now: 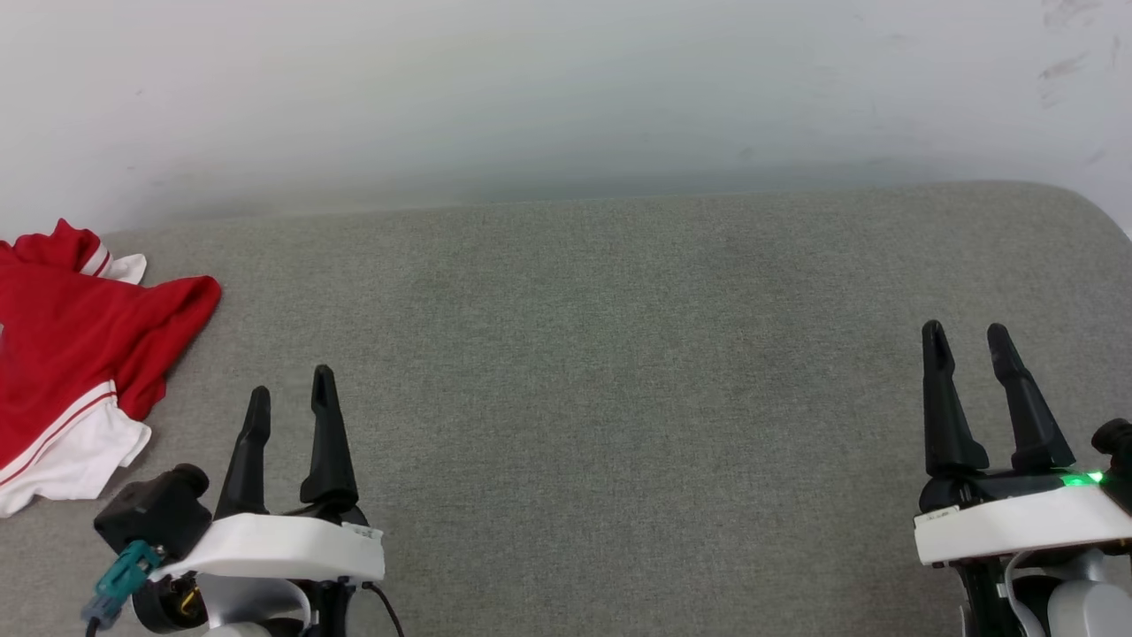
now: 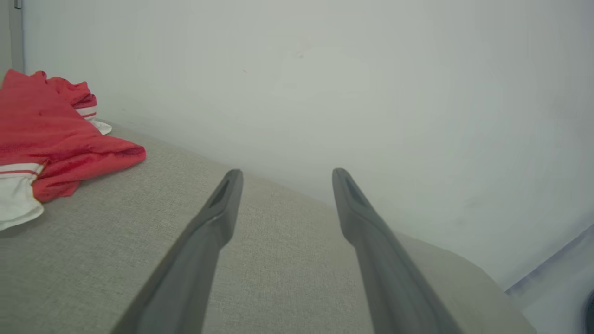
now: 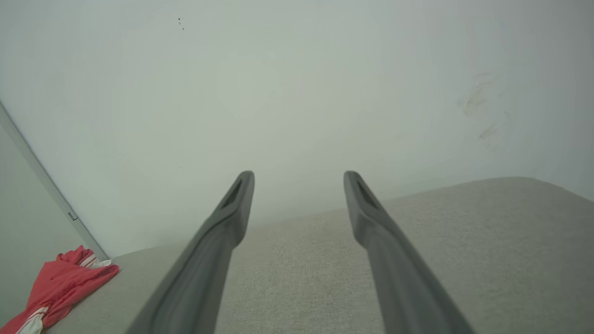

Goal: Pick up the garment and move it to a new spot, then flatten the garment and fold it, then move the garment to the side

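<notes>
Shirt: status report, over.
Left tool open, empty. Right tool open, empty. Shirt crumpled at far left of grey cushion, untouched. Nothing between left tool and shirt.

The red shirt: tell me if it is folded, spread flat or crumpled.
Crumpled: the garment lies heaped on the grey surface, at its left end, red cloth lapped over itself, white sleeve poking out.

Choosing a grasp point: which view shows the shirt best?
Left wrist view: shirt largest, folds clear, though cropped. Head view crops it too; right wrist view shows it small, bottom-left corner.
</notes>
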